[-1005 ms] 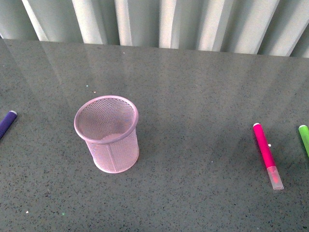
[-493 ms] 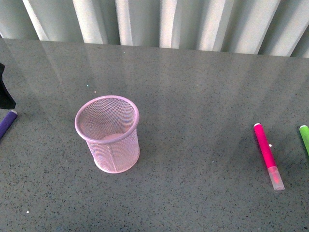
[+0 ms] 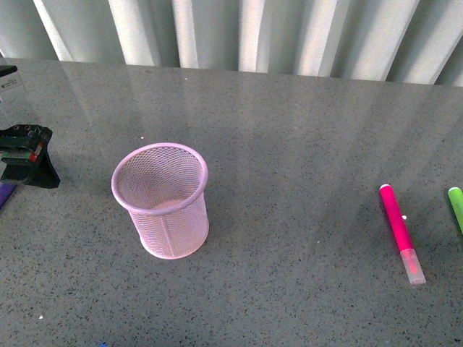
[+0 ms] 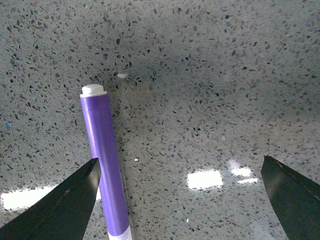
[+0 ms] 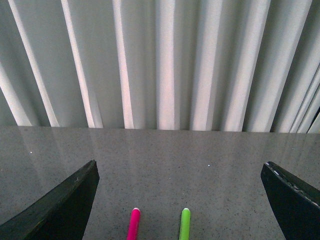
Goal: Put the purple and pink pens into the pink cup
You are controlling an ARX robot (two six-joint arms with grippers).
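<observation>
– Logging item one, the pink cup (image 3: 173,228): where was it?

– Upright on the grey speckled surface (image 3: 304,144), left of centre in the front view, mouth facing up.

– Item two, the purple pen (image 4: 104,160)?

– Flat on the surface at its far left, well apart from the cup. The left wrist view showed its white end. The front view showed only a sliver of it at the frame's edge, by the left pincer (image 4: 180,165).

– State of that pincer?

– Jaws spread wide, gripping nothing. The purple pen lay below them, nearer one jaw. Whether it touched that jaw could not be told.

– Item three, the pink pen (image 3: 400,231)?

– Flat on the right side, well apart from the cup, with its pale cap toward the camera and its white end away. A green marker (image 3: 456,206) lay near it at the right edge.

– And the right pincer (image 5: 180,165)?

– Outside the front view. Its wrist view showed the jaws parted wide and holding nothing. The ends of the pink pen and green marker appeared between them, with a pale pleated curtain (image 5: 165,65) behind the surface.
</observation>
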